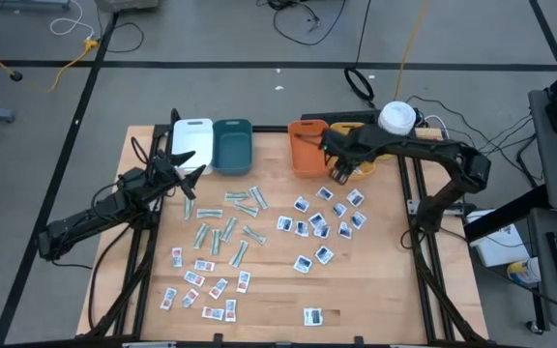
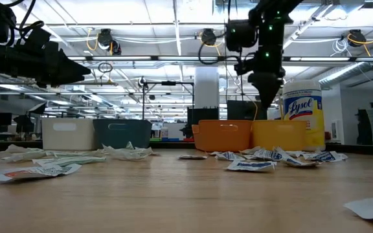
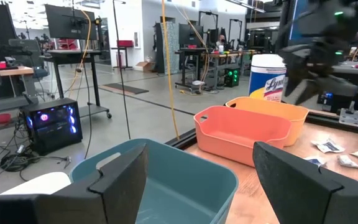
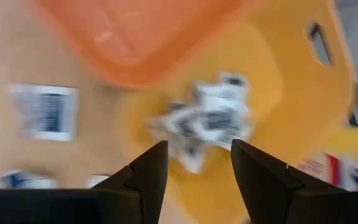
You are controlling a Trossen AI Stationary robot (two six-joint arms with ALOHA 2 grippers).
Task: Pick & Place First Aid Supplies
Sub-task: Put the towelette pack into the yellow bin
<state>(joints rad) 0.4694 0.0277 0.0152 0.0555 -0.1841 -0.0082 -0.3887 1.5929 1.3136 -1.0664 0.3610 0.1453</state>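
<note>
Four bins line the bench's [image 1: 385, 280] far edge; packets [image 1: 319, 223] scatter in front.
The yellow bin [image 4: 291, 106] holds white blue-printed packets [image 4: 207, 121]; the right tool [image 4: 194, 163] hovers above, part open, empty. The left tool [image 3: 197, 174] gapes wide toward the teal bin [image 3: 166, 186].

The white canister [image 2: 302, 116] with the yellow label reads "Lysol"; the packets' print is too small to read.

Four bins [image 1: 231, 145] in row behind scattered packets [image 1: 249, 237]; canister [image 1: 395, 118] behind rightmost bin.
</note>
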